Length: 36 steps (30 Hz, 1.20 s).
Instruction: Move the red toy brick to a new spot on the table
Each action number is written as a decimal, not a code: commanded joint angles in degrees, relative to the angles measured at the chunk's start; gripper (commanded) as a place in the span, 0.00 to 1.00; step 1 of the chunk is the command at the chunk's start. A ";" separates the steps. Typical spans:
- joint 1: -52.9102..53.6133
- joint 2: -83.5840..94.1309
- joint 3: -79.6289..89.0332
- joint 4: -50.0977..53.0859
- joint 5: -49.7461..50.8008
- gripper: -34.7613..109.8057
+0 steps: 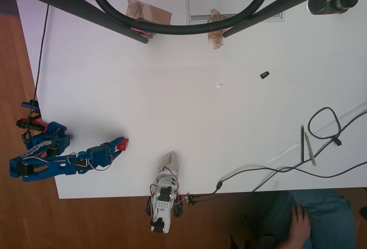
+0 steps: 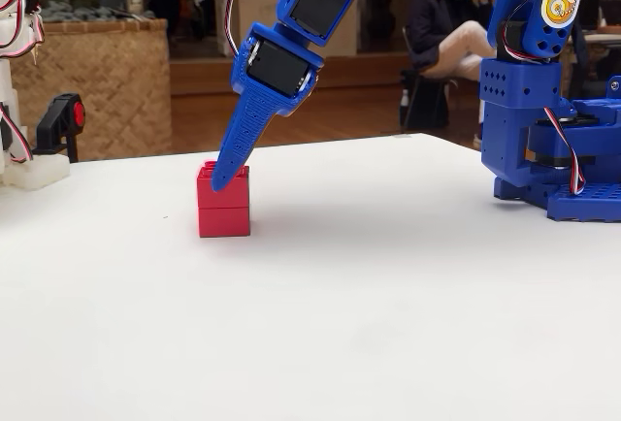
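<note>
White flat counter (image 1: 172, 88), wood floor round it, carried the small bright red studded plastic toy brick (image 2: 223, 204) near its left edge in the overhead view, resting flat on the surface. Risk, judged: the blue two-finger pincer (image 2: 225, 177) sat high on the brick's top edge w/ a shallow bite, so a lift could tip or drop it. Pincer tip touched the brick's top; the jaws were part open.
</note>
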 commanded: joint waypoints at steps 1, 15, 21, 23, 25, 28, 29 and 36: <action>-0.18 0.00 -0.70 -1.32 0.35 0.41; -0.44 -1.67 -1.76 1.05 2.46 0.24; -0.70 -0.44 -2.11 3.87 4.39 0.24; -0.70 -0.53 -2.11 4.75 5.01 0.24; -0.70 -0.53 -2.11 5.36 5.80 0.24; -0.97 0.44 -2.37 6.86 6.50 0.24; -1.05 0.70 -2.81 7.56 6.68 0.24; -1.41 -3.78 -17.23 16.44 9.32 0.24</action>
